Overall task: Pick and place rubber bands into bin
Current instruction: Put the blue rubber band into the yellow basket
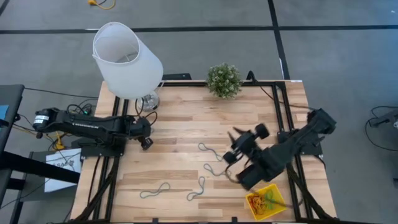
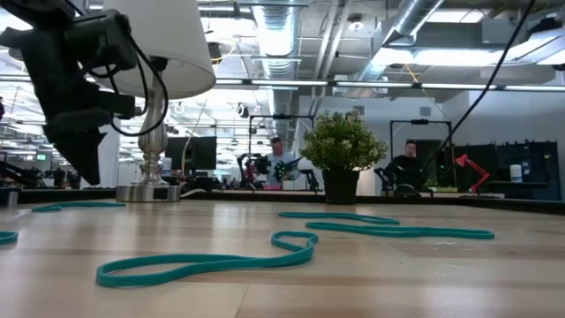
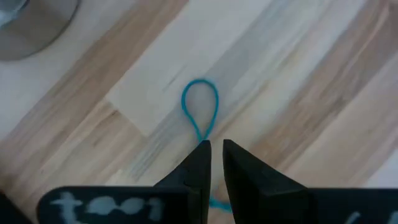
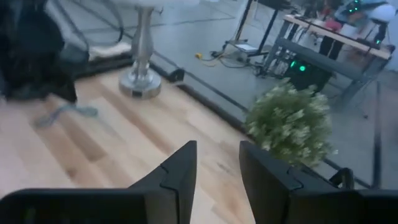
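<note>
high view | bin (image 1: 278,209): red, green, yellow rubber bands (image 1: 263,201) inside | right gripper (image 4: 217,163) apart | left gripper (image 3: 212,149) nearly together

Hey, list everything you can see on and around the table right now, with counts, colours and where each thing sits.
Table: one, light wood, black frame.
Lamp: one, white shade on a silver stand, far left corner.
Plant: one, green, far edge at the middle.
Bin: one, yellow, near right corner.
Loose bands: at least five, grey-blue, mid-table and near edge; one lies under the left gripper.
Bands in bin: red and green, count unclear.
People: two, in the room beyond the table.
Left gripper: just over a band, near the lamp.
Right gripper: open, above the table's right half.
</note>
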Controlling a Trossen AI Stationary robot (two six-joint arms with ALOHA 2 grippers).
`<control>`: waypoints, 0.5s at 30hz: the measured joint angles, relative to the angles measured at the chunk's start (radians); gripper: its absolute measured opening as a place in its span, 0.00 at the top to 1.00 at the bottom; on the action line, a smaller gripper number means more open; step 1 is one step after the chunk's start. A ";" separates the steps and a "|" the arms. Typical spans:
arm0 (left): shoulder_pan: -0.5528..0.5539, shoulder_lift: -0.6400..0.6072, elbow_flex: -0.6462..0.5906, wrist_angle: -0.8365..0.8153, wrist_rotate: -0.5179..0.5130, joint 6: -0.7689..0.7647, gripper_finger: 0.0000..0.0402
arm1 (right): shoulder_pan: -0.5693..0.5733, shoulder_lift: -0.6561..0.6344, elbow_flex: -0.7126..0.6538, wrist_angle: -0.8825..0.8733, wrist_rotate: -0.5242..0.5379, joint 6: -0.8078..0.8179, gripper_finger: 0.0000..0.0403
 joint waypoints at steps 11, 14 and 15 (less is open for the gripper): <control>0.032 0.002 -0.125 0.135 0.015 -0.022 0.92 | -0.005 -0.209 -0.297 0.315 -0.036 -0.084 0.73; 0.032 0.002 -0.129 0.145 0.010 -0.014 0.92 | -0.038 -0.227 -0.414 0.458 -0.149 -0.130 0.73; 0.032 0.002 -0.129 0.148 0.006 -0.012 0.92 | -0.053 -0.239 -0.446 0.484 -0.182 -0.132 0.74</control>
